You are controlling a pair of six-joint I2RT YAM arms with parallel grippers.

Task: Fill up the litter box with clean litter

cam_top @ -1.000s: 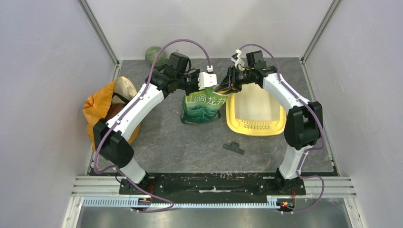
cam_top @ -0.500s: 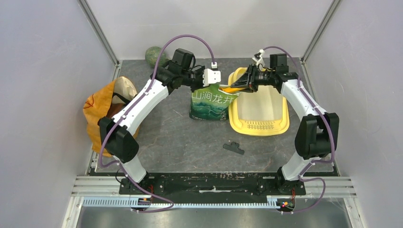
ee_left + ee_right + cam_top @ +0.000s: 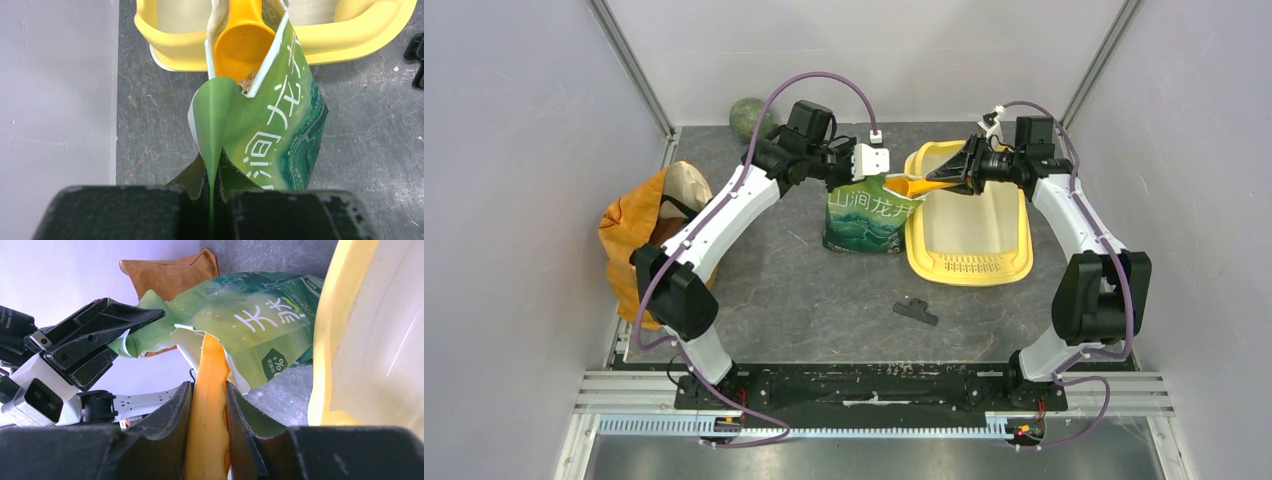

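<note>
The yellow litter box lies right of centre, its pale basin bare. Against its left rim stands a green printed pouch with its top torn open. My left gripper is shut on the pouch's top flap, holding the mouth open. My right gripper is shut on the handle of an orange scoop. The scoop's bowl sits in the pouch mouth, over the box's left rim. A few grey-beige granules of clean litter show just under the bowl's lip.
An orange-yellow bag slumps against the left wall. A round green object sits in the back corner. A small black piece lies on the dark table in front of the box. White walls close in on three sides.
The right arm has swung right, drawing the scoop back until only its bowl is at the pouch mouth. The pouch and left gripper shifted slightly right a second ago, then held still.
</note>
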